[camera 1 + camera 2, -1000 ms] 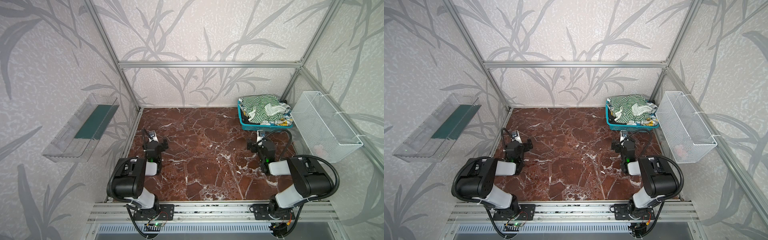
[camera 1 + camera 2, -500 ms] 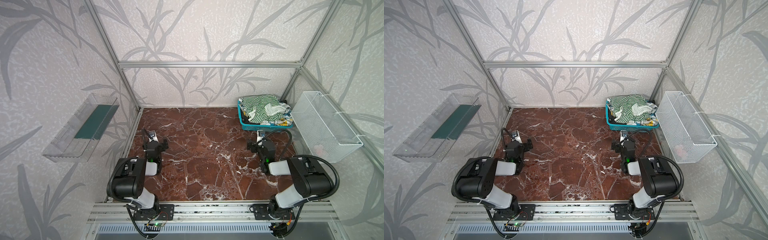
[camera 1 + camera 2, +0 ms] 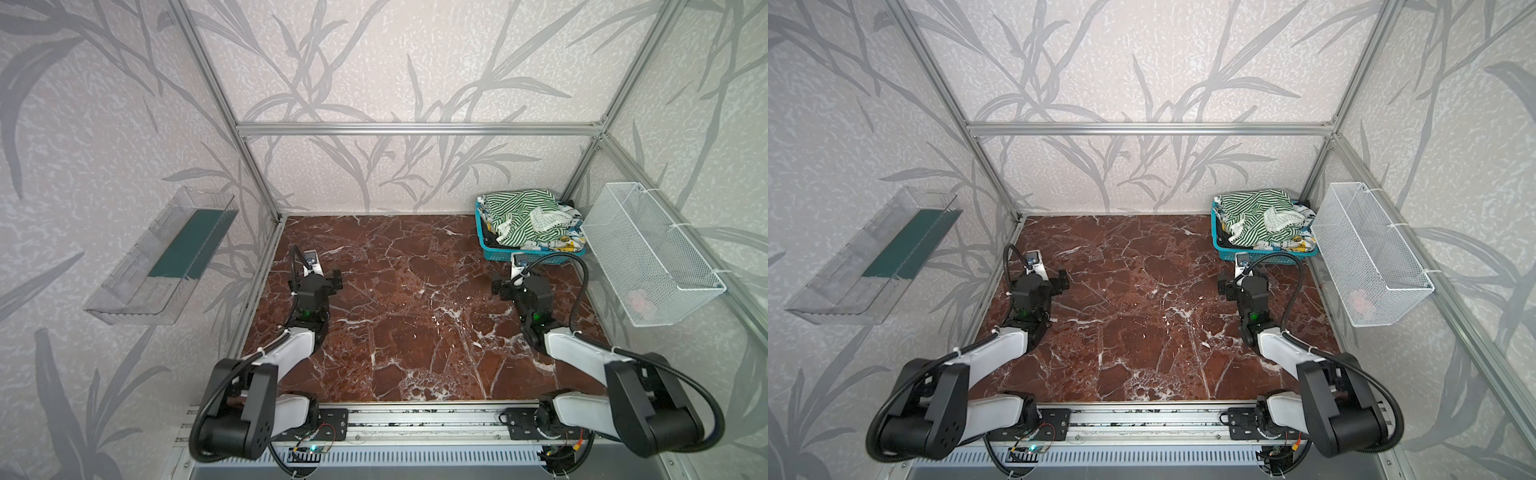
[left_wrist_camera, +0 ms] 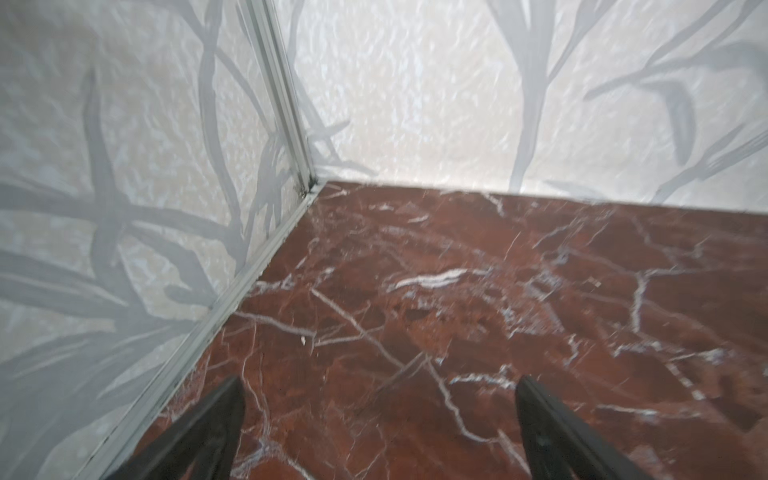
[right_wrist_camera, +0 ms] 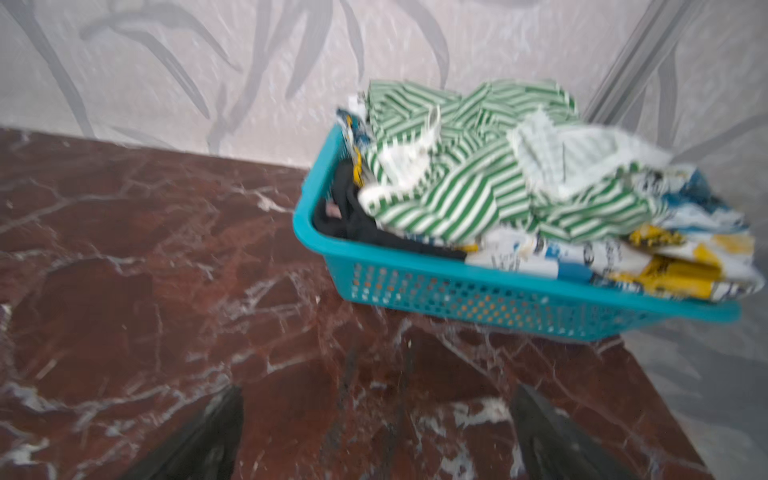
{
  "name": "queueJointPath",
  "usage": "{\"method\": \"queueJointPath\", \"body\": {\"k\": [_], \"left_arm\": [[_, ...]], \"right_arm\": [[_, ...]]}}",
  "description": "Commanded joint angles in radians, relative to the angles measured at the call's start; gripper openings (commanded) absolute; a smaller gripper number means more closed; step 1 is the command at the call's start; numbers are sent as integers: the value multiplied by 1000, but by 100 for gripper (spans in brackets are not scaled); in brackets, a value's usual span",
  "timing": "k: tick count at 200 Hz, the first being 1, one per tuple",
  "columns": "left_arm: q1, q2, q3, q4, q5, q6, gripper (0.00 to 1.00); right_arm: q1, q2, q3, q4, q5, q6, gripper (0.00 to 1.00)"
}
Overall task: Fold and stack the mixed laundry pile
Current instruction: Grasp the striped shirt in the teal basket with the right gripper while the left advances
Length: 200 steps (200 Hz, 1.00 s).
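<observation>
The mixed laundry pile sits heaped in a teal plastic basket [image 3: 498, 253] at the back right corner, seen in both top views. A green-and-white striped garment [image 3: 521, 216] [image 5: 465, 187] lies on top. A white garment with blue and yellow print [image 5: 615, 257] hangs over the near rim, and a black one [image 5: 353, 220] lies underneath at the basket's corner. My right gripper [image 5: 376, 392] [image 3: 521, 284] hovers open and empty over the marble, a short way in front of the basket. My left gripper [image 4: 380, 384] [image 3: 316, 279] stands open and empty near the left wall.
A white wire mesh basket [image 3: 648, 249] hangs on the right wall with a small pinkish thing [image 3: 641, 300] in it. A clear plastic shelf [image 3: 166, 257] is mounted on the left wall. The red marble tabletop [image 3: 415, 311] spreads between the arms, and walls close three sides.
</observation>
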<state>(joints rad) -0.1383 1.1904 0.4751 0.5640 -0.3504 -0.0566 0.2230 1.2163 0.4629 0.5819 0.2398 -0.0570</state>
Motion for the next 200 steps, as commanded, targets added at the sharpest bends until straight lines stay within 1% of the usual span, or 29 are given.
{"method": "queueJointPath", "body": {"k": [1,22,36,45,79,100,116,151,174,187,200], "left_arm": [[-56,-115,101,-321,-67,-45,99],[-109,-175,185,-494,-50,-59,99],[-142,-195,242,-602,-6,-76,99],[-165,-204,273,-661,18,-90,99],[-271,-259,309,-739,0,-104,99],[-312,-277,341,-793,24,-123,99],[-342,-276,371,-842,49,-138,99],[-414,-281,384,-884,50,-159,99],[-441,-281,383,-908,45,-171,99],[-451,-289,372,-913,39,-176,99],[-455,-304,359,-918,38,-186,99]], "right_arm": [[7,-80,167,-361,57,10,95],[0,-27,340,-500,49,-5,91],[-16,49,459,-568,32,1,88],[-36,114,541,-613,2,9,86],[-107,353,804,-744,-51,24,79],[-138,499,952,-804,-80,37,75],[-142,605,1047,-856,-66,41,72],[-143,738,1163,-876,-78,66,69],[-145,804,1240,-909,-55,77,63],[-150,827,1259,-908,-63,80,60],[-157,849,1281,-917,-72,81,55]]}}
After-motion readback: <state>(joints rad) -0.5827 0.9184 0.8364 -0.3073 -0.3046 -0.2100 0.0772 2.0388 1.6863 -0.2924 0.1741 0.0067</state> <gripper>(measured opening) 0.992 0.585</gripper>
